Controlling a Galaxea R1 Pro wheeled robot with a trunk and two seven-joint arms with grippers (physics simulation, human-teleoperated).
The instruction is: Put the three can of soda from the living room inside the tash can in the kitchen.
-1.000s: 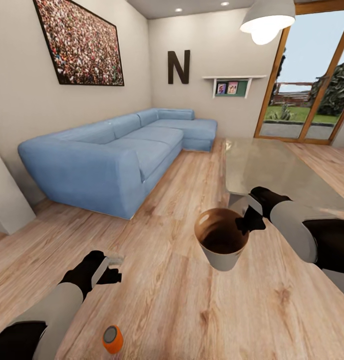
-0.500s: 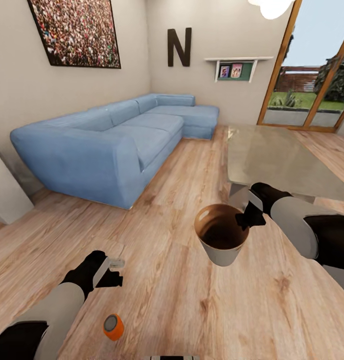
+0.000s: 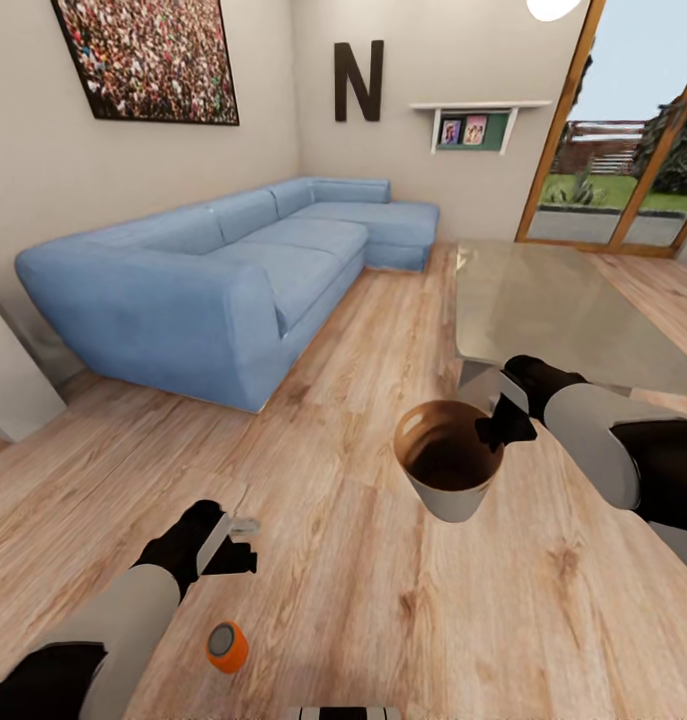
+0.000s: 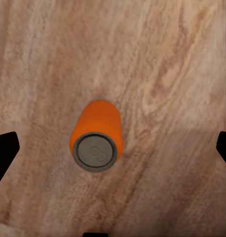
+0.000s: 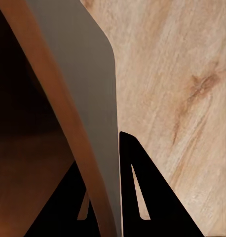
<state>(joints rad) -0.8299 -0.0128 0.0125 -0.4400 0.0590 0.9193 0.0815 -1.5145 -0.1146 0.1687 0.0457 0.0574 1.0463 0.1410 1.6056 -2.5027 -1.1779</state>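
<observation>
soda was the job, and the room came first: a blue sofa [image 3: 223, 270] ran along the wall, a glass table [image 3: 553, 305] stood to the right, and wood floor [image 3: 363, 600] spread between. the bin [image 3: 449, 470] hung off the floor, its rim pinched by the right gripper [image 3: 498, 425]; the right wrist view showed a finger on each side of the wall, clamped on it. inside, the bin looked dark brown and no can could be made out. the left gripper [image 3: 238, 545] hovered low over the floor with its fingers spread wide and nothing between them. the orange can [image 3: 225, 647] stood upright on the floor just near it, centred between those fingers in the left wrist view [image 4: 95, 136]. judging by this, no can was binned yet: this one still needed grasping, the other two finding, and the kitchen run remained.
</observation>
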